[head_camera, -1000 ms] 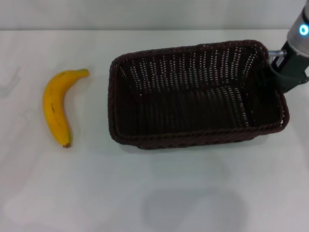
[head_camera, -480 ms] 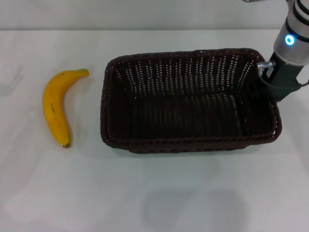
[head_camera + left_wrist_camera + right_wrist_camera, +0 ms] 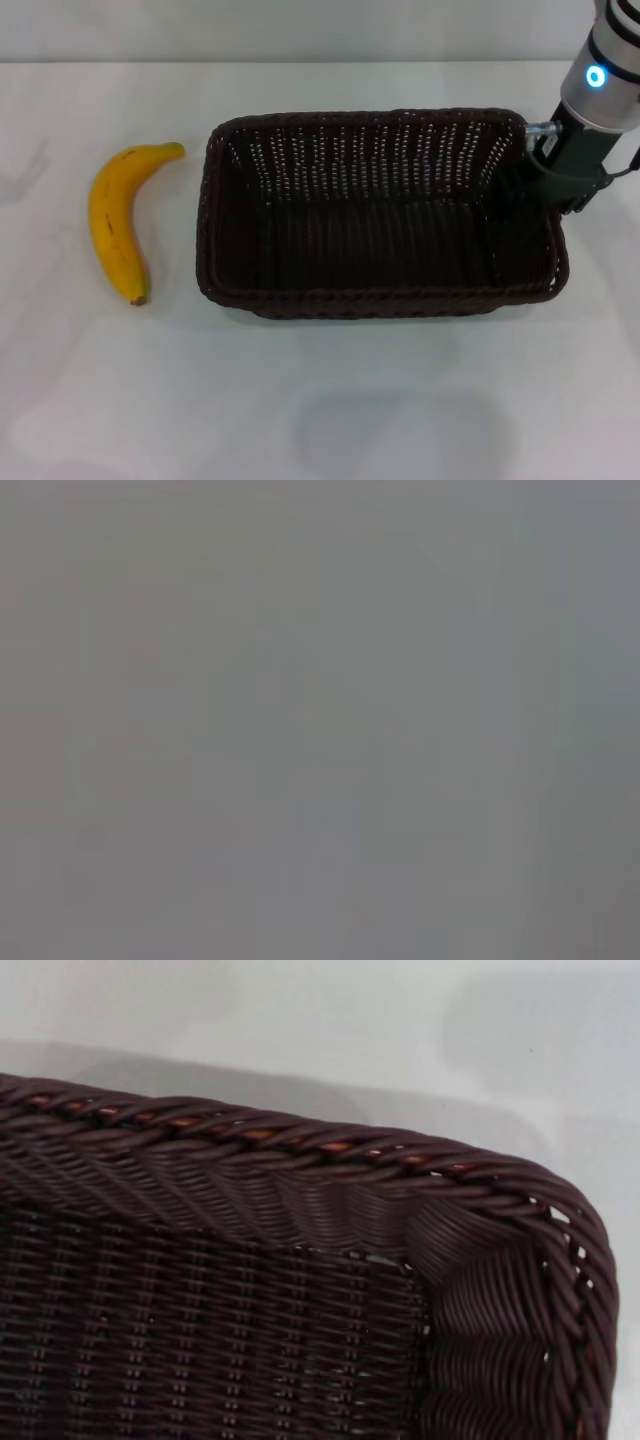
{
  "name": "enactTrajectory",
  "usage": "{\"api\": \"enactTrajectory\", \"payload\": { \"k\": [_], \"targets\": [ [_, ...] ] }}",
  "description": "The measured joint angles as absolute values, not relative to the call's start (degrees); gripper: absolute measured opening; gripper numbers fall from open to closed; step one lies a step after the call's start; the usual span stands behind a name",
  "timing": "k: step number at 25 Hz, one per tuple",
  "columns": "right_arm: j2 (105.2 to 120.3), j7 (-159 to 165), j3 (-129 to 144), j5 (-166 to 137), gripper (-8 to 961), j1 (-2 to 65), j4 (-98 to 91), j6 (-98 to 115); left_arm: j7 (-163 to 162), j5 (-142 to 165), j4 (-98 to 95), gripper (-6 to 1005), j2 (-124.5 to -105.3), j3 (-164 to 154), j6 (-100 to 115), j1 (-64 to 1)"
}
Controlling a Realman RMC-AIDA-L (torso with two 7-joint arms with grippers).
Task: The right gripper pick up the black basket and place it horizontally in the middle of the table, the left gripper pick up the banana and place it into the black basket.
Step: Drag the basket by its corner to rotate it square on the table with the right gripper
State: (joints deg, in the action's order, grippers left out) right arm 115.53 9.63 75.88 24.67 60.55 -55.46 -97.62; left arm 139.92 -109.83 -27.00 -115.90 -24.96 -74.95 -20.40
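Right now the right end effector [image 3: 535, 175] is at the basket [image 3: 380, 215], at its 2 o'clock corner, low on the rim. Its fingers are hidden behind the wicker, so I cannot tell if it is gripping the rim or has let go. The right wrist view shows only that corner of the basket [image 3: 300, 1260] very close, with white bench behind it.

The basket lies flat on the bench [image 3: 320, 400], long side running from 9 to 3 o'clock, about in the middle and a little to the right. I think the first job is almost done, or just done.

The banana [image 3: 112, 222] lies at 9 o'clock from the basket, near it but not touching. Its green stem points to 1 o'clock and its dark tip to 6 o'clock. The left end effector is not in sight, and its wrist view shows only plain grey.

The basket looks light and stiff, with a thick braided rim that is good to pinch. The banana looks soft and smooth. A hard squeeze could bruise it. I would grab it across its fat middle, so it does not tip or slide out.
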Motion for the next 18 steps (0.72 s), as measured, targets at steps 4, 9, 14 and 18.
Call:
{"api": "enactTrajectory", "payload": {
  "k": [4,9,14,18],
  "targets": [
    [115.32,9.3,75.8,24.7,456,59.9,-57.1,-99.2,139.9,-109.7,-27.0,872,-115.98,-24.9,-74.9,-20.2],
    [114.97,9.4,74.0,23.9,547,55.8,-65.5,-101.5,139.9,-109.9,-26.6,872,-116.14,-24.6,-74.9,-19.6],
    [114.73,10.4,72.3,23.2,546,51.9,-77.3,-105.2,137.4,-109.3,-26.9,872,-116.06,-25.0,-75.0,-18.9],
    [113.66,10.9,71.7,23.7,546,48.4,-88.6,-106.5,132.2,-109.0,-27.0,871,-115.23,-25.1,-75.0,-17.4]
  ]
}}
